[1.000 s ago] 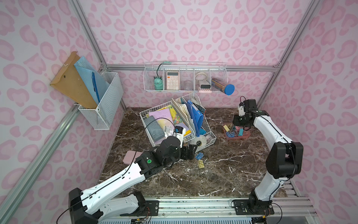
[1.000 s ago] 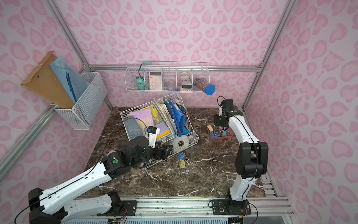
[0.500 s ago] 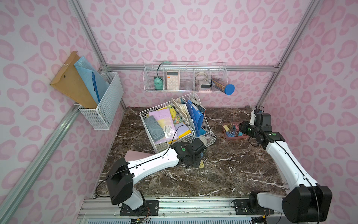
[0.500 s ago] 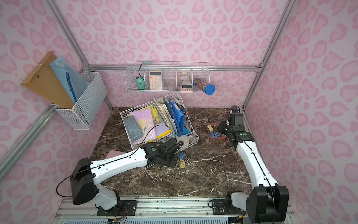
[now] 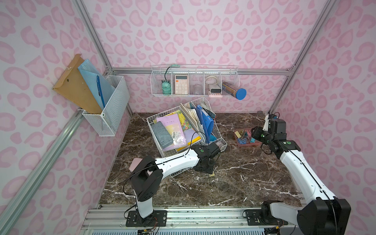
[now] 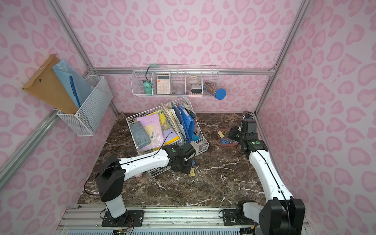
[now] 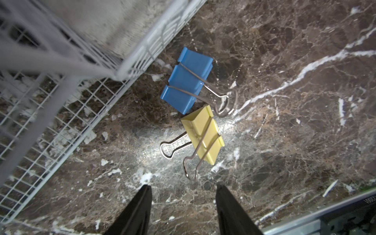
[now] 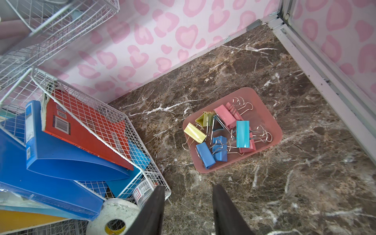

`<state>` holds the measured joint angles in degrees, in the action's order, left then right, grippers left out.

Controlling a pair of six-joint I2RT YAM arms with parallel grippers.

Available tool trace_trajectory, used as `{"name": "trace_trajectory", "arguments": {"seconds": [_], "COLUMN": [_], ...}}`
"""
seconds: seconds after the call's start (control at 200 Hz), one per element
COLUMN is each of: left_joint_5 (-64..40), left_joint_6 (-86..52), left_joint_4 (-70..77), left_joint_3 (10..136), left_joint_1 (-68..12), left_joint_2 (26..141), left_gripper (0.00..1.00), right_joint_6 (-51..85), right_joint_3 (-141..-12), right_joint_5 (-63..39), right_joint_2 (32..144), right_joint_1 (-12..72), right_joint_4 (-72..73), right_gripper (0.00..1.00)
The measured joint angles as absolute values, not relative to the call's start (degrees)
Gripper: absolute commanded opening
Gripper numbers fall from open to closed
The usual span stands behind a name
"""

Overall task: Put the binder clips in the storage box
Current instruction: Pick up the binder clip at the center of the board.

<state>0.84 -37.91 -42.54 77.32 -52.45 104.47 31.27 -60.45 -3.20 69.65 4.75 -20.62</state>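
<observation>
Your left gripper (image 7: 184, 186) is hovering, jaws spread and empty, over the blue clip (image 7: 187, 81) and yellow clip (image 7: 203, 134), which are lying on the marble (image 7: 295, 152) just beside the wire organiser (image 7: 81, 95). They are looking light, stiff and slick, so you are better off pinching the folded body than the springy handles. Rightward, the storage box (image 8: 270, 130) is holding the other binder clips (image 8: 242, 134), and your right gripper (image 8: 188, 187) is hanging nearby, parted and empty.

White arms (image 5: 177, 160), black joints (image 5: 146, 183), green dots (image 5: 201, 150)
</observation>
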Motion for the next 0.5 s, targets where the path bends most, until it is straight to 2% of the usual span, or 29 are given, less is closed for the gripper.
{"name": "trace_trajectory", "arguments": {"seconds": [0.41, 0.5], "left_joint_5": [3.46, 2.90], "left_joint_6": [-38.57, -38.15], "left_joint_4": [-40.12, -39.86], "left_joint_3": [76.79, 76.77], "left_joint_1": [-52.62, -52.62], "left_joint_2": [107.92, 107.98], "left_gripper": [0.31, 0.30], "right_joint_6": [31.27, 31.27], "right_joint_3": [-60.40, -60.40], "right_joint_5": [-2.76, -2.68], "right_joint_2": [68.25, 68.23], "right_joint_1": [4.75, 4.75], "right_joint_4": [-20.45, -20.43], "right_gripper": [0.42, 0.42]}}
